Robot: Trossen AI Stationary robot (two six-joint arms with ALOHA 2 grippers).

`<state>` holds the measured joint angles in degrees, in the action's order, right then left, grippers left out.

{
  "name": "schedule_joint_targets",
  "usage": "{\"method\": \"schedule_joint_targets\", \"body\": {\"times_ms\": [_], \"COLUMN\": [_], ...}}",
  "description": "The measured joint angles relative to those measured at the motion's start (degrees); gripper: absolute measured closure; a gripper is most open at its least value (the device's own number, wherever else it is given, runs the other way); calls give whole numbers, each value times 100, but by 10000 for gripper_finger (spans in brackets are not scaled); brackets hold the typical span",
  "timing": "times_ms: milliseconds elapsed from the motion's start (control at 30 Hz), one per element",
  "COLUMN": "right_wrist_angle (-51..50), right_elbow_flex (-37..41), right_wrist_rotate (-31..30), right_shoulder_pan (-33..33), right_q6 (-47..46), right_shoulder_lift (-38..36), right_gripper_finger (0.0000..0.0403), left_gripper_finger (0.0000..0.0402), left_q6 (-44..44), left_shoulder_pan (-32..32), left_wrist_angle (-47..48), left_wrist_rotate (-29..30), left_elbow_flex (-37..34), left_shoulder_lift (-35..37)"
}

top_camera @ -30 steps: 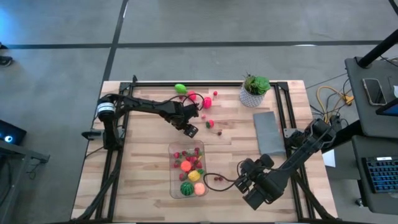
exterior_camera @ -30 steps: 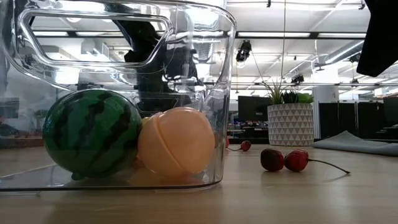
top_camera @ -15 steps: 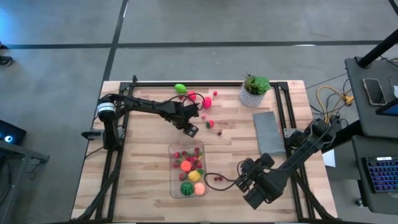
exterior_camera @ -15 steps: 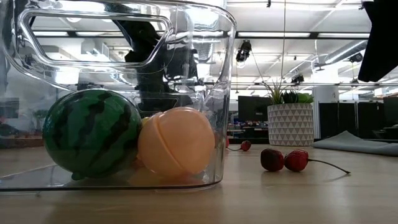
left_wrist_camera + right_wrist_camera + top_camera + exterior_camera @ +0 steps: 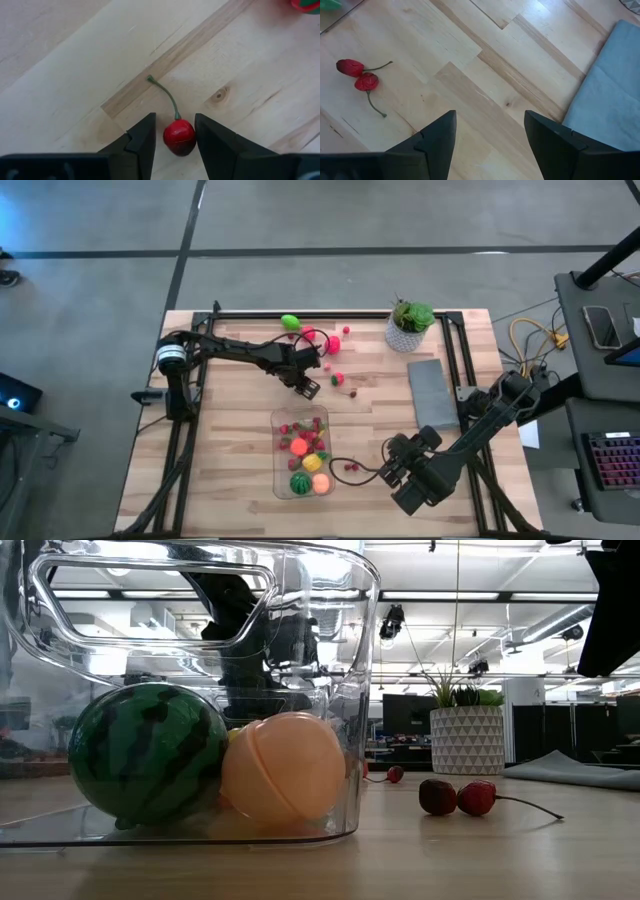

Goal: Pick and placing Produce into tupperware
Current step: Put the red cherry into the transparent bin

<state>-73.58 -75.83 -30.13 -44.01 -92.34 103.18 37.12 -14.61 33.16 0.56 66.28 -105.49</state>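
Observation:
The clear tupperware [image 5: 301, 452] stands near the table's front middle. It holds a toy watermelon [image 5: 150, 755], a peach-coloured ball [image 5: 285, 768] and small red, orange and yellow pieces. My left gripper [image 5: 309, 389] points down just beyond it. Its fingers stand narrowly open on either side of a red cherry [image 5: 179, 137], which lies on the wood with its green stem pointing away. A thin gap shows at one finger. My right gripper [image 5: 385, 472] hangs open to the right of the tupperware with nothing between its fingers. A pair of cherries [image 5: 360, 75] lies on the table ahead of it.
Loose produce lies at the table's far middle: a green piece [image 5: 290, 322], a pink one [image 5: 333, 345] and small red ones [image 5: 338, 378]. A potted plant [image 5: 410, 325] stands at the far right, with a grey cloth [image 5: 432, 392] in front of it.

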Motion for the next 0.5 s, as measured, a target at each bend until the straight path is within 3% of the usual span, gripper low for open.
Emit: {"method": "schedule_joint_targets", "body": {"times_ms": [267,500], "right_wrist_angle": [-7,-5], "right_elbow_flex": [0,-30], "right_wrist_rotate": [2,7], "right_shoulder_pan": [0,0], "right_q6": [-2,-19], "right_shoulder_lift": [0,0], "right_gripper_finger": [177,177], "left_gripper_finger": [284,325], "left_q6": [-45,-149], "left_shoulder_pan": [2,2], "left_wrist_angle": [39,77], "left_wrist_rotate": [-48,-85], "left_elbow_flex": [-2,-2], "left_shoulder_lift": [0,-2]}}
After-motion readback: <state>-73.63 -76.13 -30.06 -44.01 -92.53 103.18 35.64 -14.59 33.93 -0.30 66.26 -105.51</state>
